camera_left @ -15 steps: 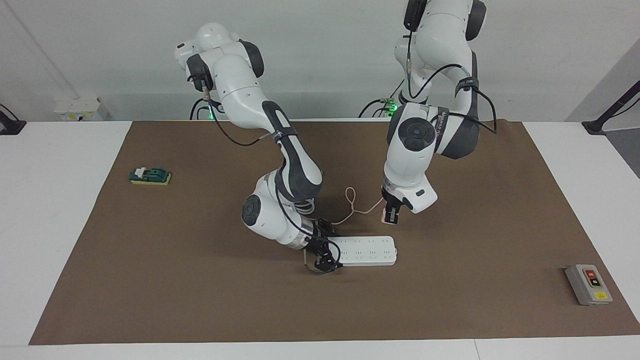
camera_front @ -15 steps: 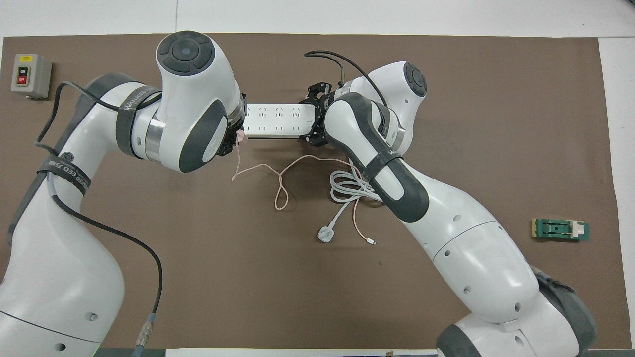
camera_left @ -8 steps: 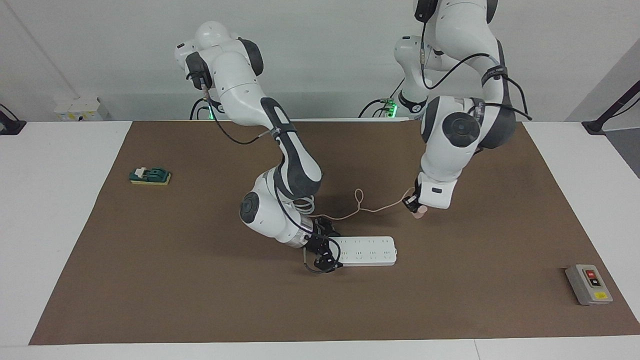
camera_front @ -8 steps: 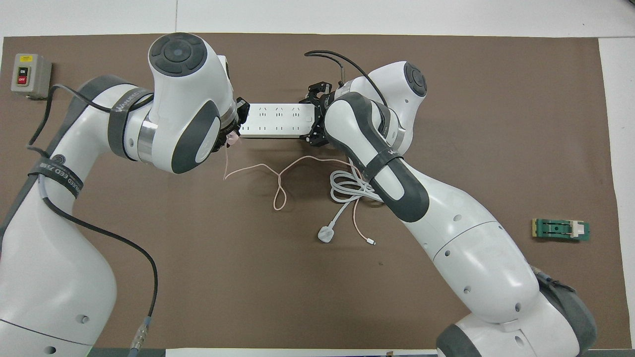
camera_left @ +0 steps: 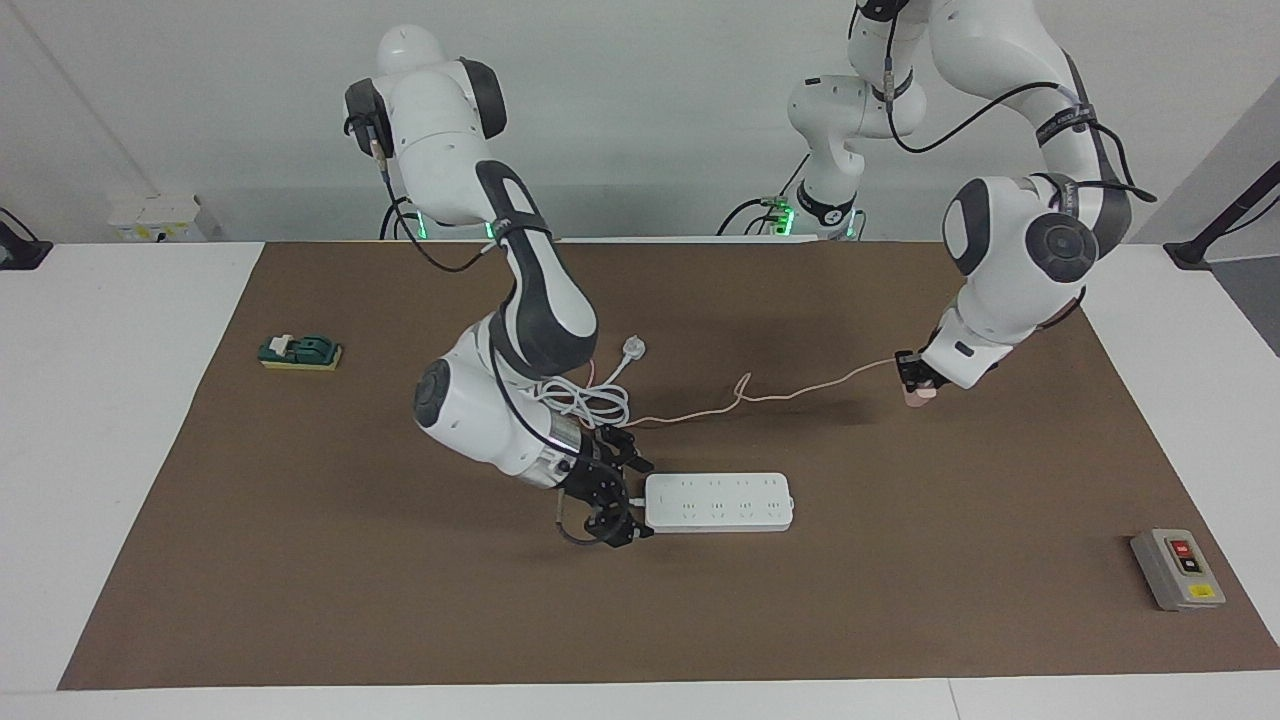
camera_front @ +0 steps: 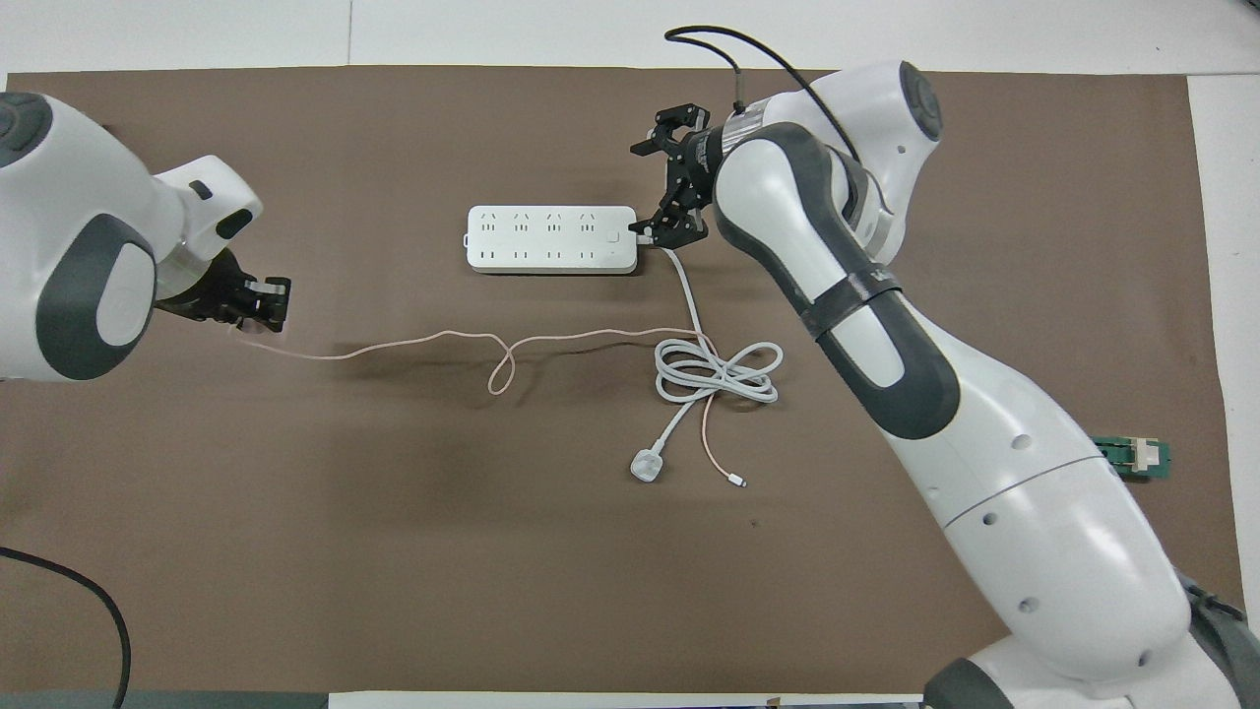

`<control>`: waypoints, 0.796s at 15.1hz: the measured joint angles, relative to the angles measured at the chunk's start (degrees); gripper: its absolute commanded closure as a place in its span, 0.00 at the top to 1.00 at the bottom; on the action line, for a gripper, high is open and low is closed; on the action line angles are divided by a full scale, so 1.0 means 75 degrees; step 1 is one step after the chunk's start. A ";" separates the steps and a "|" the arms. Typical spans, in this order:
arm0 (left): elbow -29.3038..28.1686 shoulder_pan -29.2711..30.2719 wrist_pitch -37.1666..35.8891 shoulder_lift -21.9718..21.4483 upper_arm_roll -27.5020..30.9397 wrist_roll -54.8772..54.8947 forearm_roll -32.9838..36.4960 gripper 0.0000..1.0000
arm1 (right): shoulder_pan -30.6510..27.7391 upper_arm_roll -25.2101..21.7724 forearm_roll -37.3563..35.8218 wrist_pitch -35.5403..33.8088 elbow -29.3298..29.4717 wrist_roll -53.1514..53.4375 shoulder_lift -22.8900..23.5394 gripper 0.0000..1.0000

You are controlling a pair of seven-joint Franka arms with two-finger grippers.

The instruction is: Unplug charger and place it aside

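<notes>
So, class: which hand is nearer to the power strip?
Right. The right hand is at the power strip's end, fingers open; the left hand holds the charger up, well away.

White arms, grey joints, seemingly black cables.

We see a white power strip (camera_left: 718, 502) at frame centre, flat on the brown mat (camera_left: 900, 600) covering the tabletop (camera_left: 100, 500). Its thick white cord (camera_left: 580, 398) coils just above it, round plug (camera_left: 633, 347) at the coil's upper end. A grey switch box (camera_left: 1177, 569) sits lower right; a small green block (camera_left: 300, 352) sits at left, mid-height.
</notes>
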 measured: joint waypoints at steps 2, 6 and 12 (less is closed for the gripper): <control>-0.0846 0.0412 0.0534 -0.0299 0.0001 0.0734 -0.0429 0.00 | -0.0293 -0.0020 -0.0329 -0.0394 -0.0034 0.0000 -0.0366 1.00; -0.2246 0.0457 0.1570 -0.0801 -0.0096 0.1001 -0.0858 0.00 | -0.0460 -0.0025 -0.1575 -0.0996 -0.0100 -0.0033 -0.0989 1.00; -0.3721 0.0588 0.3343 -0.1486 -0.0046 0.1145 -0.1000 1.00 | -0.0546 -0.0033 -0.2917 -0.2261 -0.0159 -0.1462 -0.1650 1.00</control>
